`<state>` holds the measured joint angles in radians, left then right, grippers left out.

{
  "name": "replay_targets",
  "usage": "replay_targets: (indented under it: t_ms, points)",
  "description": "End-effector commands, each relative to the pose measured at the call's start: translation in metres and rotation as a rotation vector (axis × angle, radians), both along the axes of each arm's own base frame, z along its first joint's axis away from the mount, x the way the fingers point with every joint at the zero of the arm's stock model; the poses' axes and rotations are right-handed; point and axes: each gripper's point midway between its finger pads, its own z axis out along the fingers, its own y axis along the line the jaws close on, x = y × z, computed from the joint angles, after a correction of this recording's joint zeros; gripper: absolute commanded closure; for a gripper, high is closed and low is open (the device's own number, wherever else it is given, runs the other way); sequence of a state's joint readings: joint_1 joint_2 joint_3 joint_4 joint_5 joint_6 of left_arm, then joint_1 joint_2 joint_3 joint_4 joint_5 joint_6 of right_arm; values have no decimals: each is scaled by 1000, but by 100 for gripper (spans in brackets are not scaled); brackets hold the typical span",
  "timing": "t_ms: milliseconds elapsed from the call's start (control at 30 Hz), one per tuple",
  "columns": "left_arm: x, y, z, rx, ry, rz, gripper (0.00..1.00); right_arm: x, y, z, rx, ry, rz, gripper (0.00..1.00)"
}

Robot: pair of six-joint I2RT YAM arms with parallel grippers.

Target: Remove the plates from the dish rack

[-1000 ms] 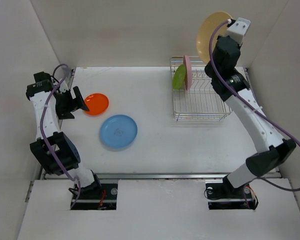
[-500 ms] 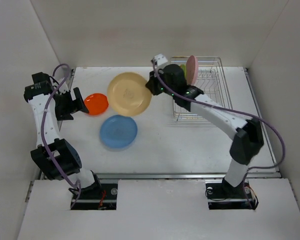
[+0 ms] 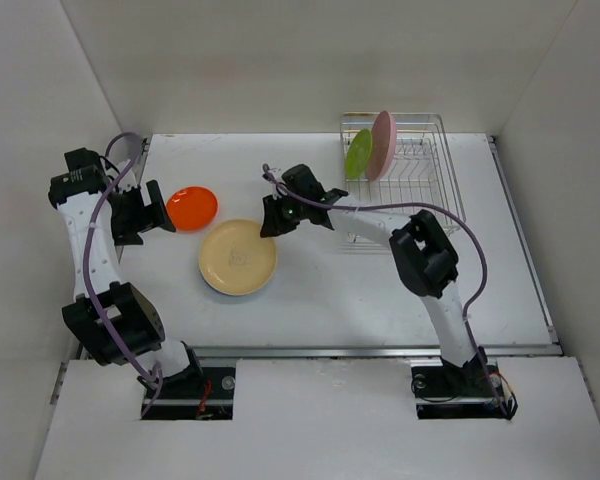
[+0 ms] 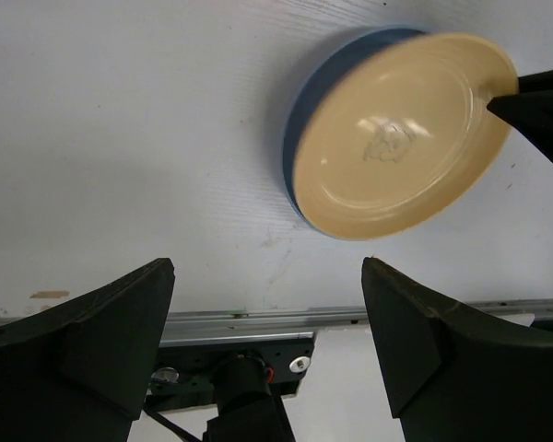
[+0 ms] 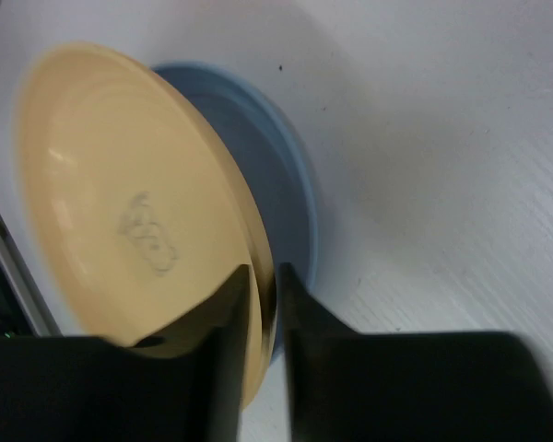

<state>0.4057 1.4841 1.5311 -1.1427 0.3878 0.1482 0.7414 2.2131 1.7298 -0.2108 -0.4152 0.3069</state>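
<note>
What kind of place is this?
Likely a robot test cell, not a kitchen: bare white walls around a table, the right end effector pinching a tan plate, a rack.

The white tabletop carries the silver wire dish rack at its far right. Well left of the dish rack lies an orange-red plate. Nearer the arms, also left of it, a blue plate lies flat, mostly covered by a tan-yellow plate.
</note>
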Motion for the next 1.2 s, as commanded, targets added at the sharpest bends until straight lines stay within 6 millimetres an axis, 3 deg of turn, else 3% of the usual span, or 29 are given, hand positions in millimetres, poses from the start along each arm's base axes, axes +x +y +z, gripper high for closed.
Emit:
replay_targets:
  t_ms: [0,33,233,367,467,600,667,767,833,900,933,967,1000,1033,1067,1167]
  points:
    - [-7,-1,6,15,-16,-12,20,9,18,20,11,-20,-24,69]
    - [-7,-1,6,15,-16,-12,20,11,16,16,-11,-32,-23,59]
    - [-8,-2,4,12,-8,-12,20,9,16,3,-127,-97,-70,51]
    - [-7,-1,6,15,-16,-12,20,18,7,15,-156,-143,-117,51]
    - [-6,-1,4,12,-8,-12,20,19,4,13,-172,-145,-130,64]
    - [-7,-3,4,0,-3,-15,20,18,2,8,-184,-145,-123,67]
    - [-7,-3,4,0,-3,-15,20,18,-1,17,-180,-158,-134,63]
    - [-7,-3,4,0,-3,-15,20,23,-13,52,-169,-223,-194,49]
    - [-6,-3,7,4,-11,-15,20,25,-23,94,-133,-287,-242,44]
    - [-6,-3,7,4,-12,-15,20,41,-50,119,-143,-342,-342,40]
    - [-6,-3,7,4,-12,-15,20,45,-63,151,-113,-386,-391,40]
    - [-6,-3,7,4,-12,-15,20,51,-78,164,-117,-407,-439,35]
    - [-6,-3,7,4,-12,-15,20,70,-108,177,-138,-442,-542,33]
    - [-6,-3,7,4,-12,-15,20,76,-129,194,-134,-457,-615,32]
    - [-6,-3,7,4,-12,-15,20,95,-169,203,-176,-477,-751,28]
    - [-6,-4,7,-4,-15,-19,20,118,-230,223,-227,-511,-962,21]
